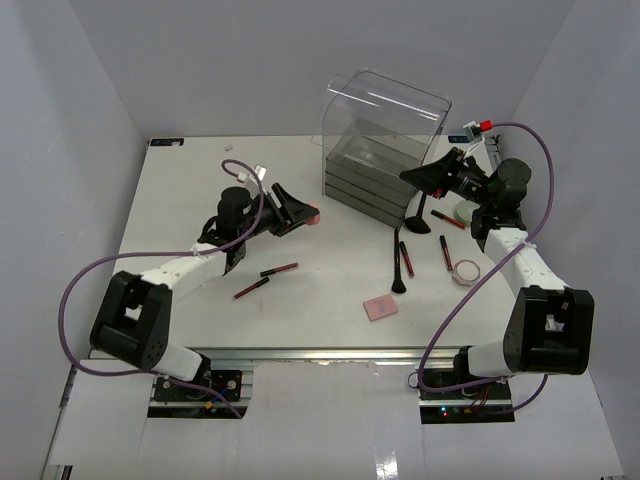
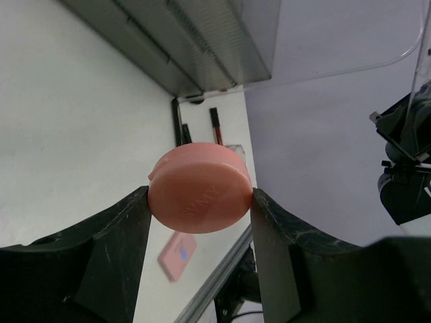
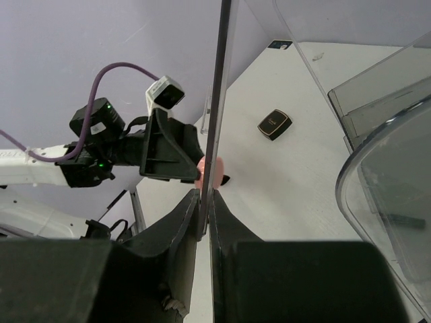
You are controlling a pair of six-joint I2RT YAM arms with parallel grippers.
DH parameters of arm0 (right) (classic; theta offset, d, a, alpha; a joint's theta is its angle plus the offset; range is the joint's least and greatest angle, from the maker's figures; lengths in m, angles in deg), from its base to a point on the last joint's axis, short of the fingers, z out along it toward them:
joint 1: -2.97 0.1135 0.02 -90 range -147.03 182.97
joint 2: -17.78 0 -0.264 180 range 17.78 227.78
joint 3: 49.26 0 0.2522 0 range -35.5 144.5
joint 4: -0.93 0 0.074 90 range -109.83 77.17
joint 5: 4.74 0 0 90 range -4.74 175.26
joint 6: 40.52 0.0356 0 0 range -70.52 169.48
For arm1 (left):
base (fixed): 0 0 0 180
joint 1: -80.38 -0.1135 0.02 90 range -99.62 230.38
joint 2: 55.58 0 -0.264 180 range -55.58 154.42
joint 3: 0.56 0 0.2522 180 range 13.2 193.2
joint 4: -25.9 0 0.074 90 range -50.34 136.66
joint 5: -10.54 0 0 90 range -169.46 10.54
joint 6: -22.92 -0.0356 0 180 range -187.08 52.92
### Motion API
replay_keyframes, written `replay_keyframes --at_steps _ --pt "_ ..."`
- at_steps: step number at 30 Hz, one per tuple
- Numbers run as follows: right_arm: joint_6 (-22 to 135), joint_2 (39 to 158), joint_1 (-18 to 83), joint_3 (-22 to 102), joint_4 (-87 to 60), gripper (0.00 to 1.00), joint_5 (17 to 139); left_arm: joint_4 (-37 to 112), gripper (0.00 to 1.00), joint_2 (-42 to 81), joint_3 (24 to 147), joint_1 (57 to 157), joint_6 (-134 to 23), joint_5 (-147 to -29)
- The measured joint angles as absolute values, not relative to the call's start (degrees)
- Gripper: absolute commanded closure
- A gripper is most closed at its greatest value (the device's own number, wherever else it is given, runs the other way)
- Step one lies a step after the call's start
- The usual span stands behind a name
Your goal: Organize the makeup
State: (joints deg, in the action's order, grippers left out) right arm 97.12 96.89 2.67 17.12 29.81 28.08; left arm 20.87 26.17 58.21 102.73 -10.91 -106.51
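Note:
My left gripper is shut on a round pink compact, held above the table left of the clear drawer box. My right gripper is shut on the thin edge of the box's clear lid panel. More makeup lies on the table. Two slim pencils lie near the left arm. A black brush, red pencils and a flat pink square lie in front of the box. A small black compact shows in the right wrist view.
The box's grey drawers stand stacked at the back centre. A clear pink ring and a pale green compact lie by the right arm. Another black brush lies at the right front corner of the drawers. White walls close in three sides.

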Motion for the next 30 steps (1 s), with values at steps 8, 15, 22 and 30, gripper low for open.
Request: replay_keyframes --at_steps 8,15,22,30 --pt "97.1 96.9 2.7 17.3 29.6 0.84 27.7 0.0 1.00 43.9 68.9 108.1 -10.7 -101.9" --pt "97.2 96.9 2.7 17.5 29.4 0.84 27.4 -9.1 1.00 55.1 78.2 112.2 -14.1 -96.0" --pt "97.3 96.5 2.7 17.6 29.3 0.84 27.1 -16.7 1.00 60.0 80.6 113.8 -18.8 -91.5" --pt "99.0 96.5 2.7 17.6 29.6 0.84 26.9 -25.0 0.99 63.3 81.6 115.5 -24.6 -84.6"
